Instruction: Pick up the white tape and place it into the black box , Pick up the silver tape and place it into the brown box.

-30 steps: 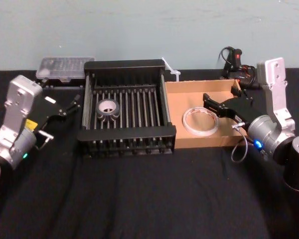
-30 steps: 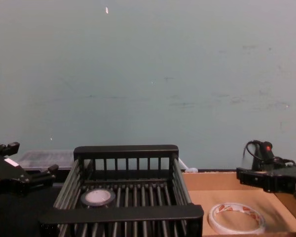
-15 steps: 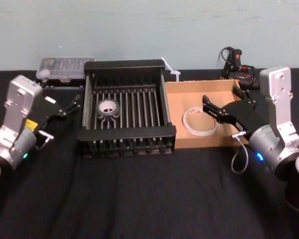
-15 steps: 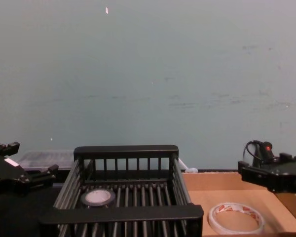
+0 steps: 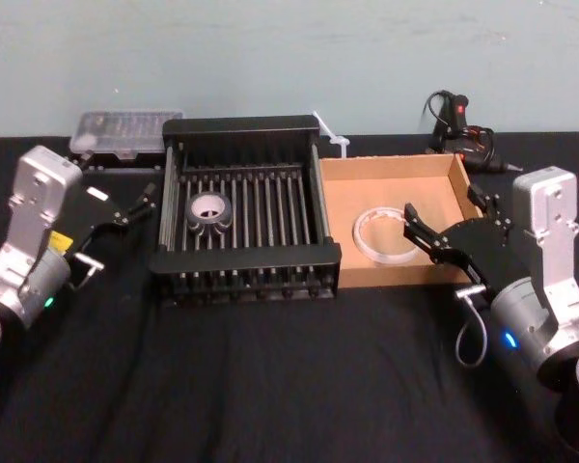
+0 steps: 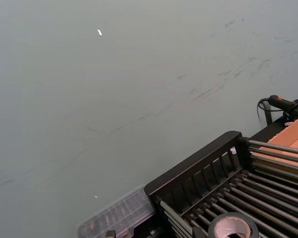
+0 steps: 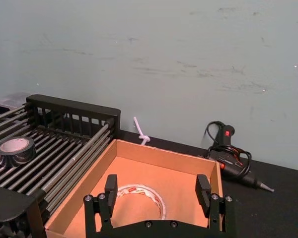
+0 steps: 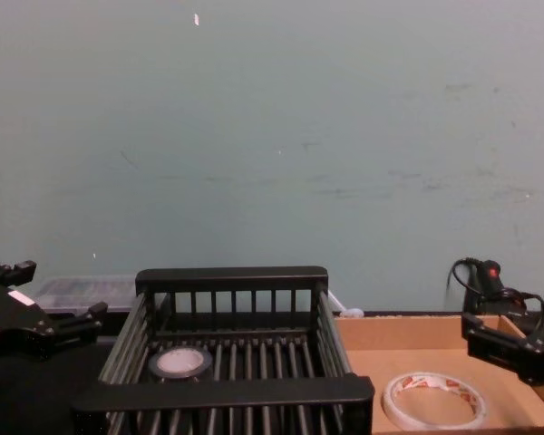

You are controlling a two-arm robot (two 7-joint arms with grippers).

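Black cloth covers the worktop (image 5: pixel 270 386). At far left the left gripper (image 5: pixel 125 204) sits parked beside the black box (image 5: pixel 246 258), its fingers spread and holding nothing. Inside that slatted crate, toward its left side, the silver tape (image 5: pixel 208 209) lies flat on the bars. To the right, touching the crate, the brown box (image 5: pixel 386 169) holds the white tape (image 5: pixel 389 233), flat on its floor. The right gripper (image 5: pixel 427 234) hovers at the tray's near right edge, fingers spread wide and empty, just beside the white roll. Each tape appears to lie in the wrong box, but I judge the right gripper is drawing back from the brown box; next it goes on backing away to the right, leaving the white tape where it lies.
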